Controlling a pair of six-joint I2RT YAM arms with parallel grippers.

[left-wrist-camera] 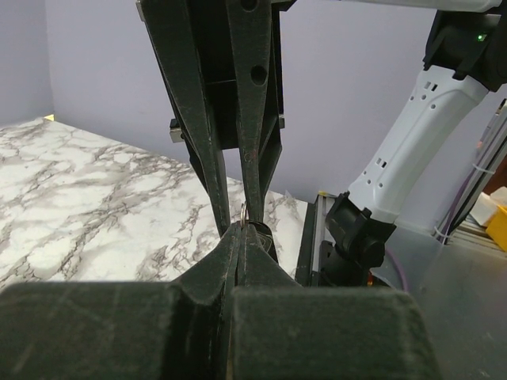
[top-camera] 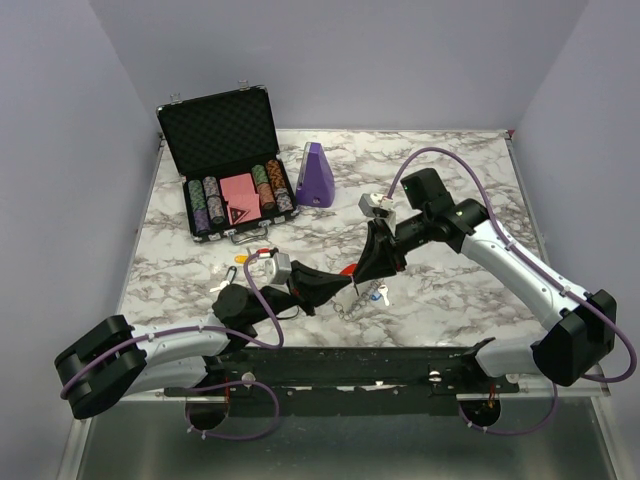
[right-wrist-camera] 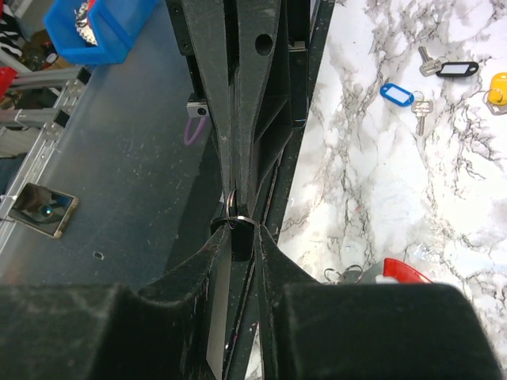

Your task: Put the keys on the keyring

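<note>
From above, the left gripper [top-camera: 341, 283] and the right gripper [top-camera: 371, 272] meet tip to tip well above the marble table [top-camera: 450, 170], with the keyring between their tips.

In the left wrist view, the left jaws are pressed closed.

In the right wrist view, the right jaws stand narrow around a small metal ring [right-wrist-camera: 232, 207]; it is not clear if they grip it. The tagged keys [right-wrist-camera: 398, 95] lie apart.

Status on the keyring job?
Left fingers shut, meeting right fingers; right grip unclear. Small silvery ring between tips; red plastic arc on the table below. Blue-tagged key loose on marble table.
</note>
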